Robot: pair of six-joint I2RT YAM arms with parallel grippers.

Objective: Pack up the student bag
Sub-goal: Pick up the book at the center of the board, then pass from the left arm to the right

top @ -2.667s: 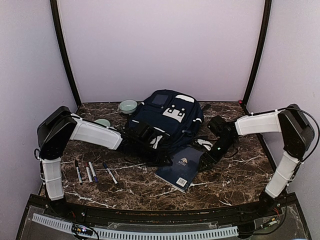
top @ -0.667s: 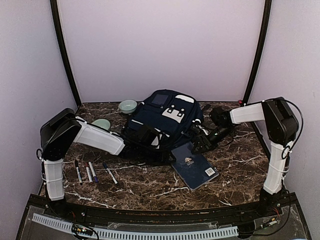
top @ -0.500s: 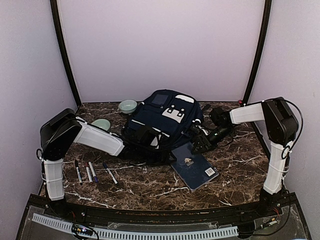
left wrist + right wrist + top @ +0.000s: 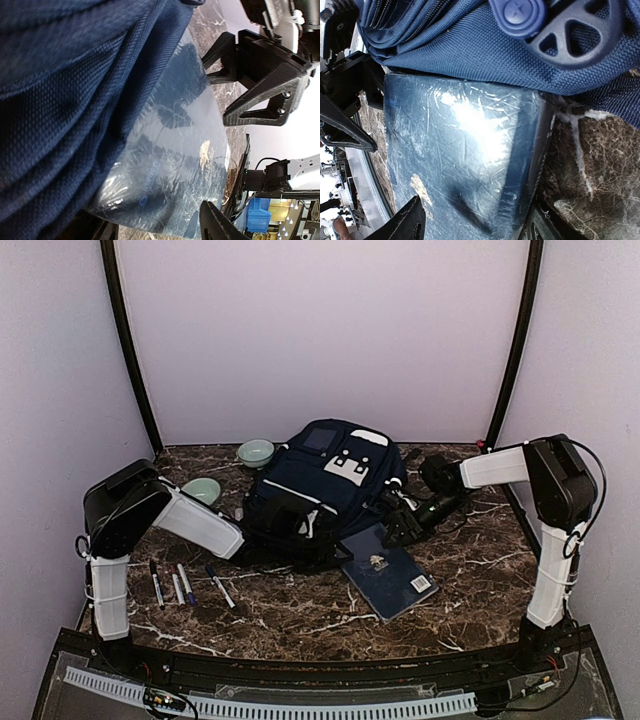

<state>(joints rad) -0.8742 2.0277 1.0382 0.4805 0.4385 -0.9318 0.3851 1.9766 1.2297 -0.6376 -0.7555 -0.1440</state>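
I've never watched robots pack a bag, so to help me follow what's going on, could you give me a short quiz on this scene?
1. True or false: the dark blue book lies fully inside the student bag.
2. What lies on the near left part of the table? A) pens B) scissors C) cups
3. How many pale green bowls stand to the left of the bag?
Key: 1 false; 2 A; 3 two.

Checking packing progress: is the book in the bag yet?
Out. The book lies flat on the table, cover mostly bare; only its far edge is tucked under the bag. Whether inside an opening, cannot tell.
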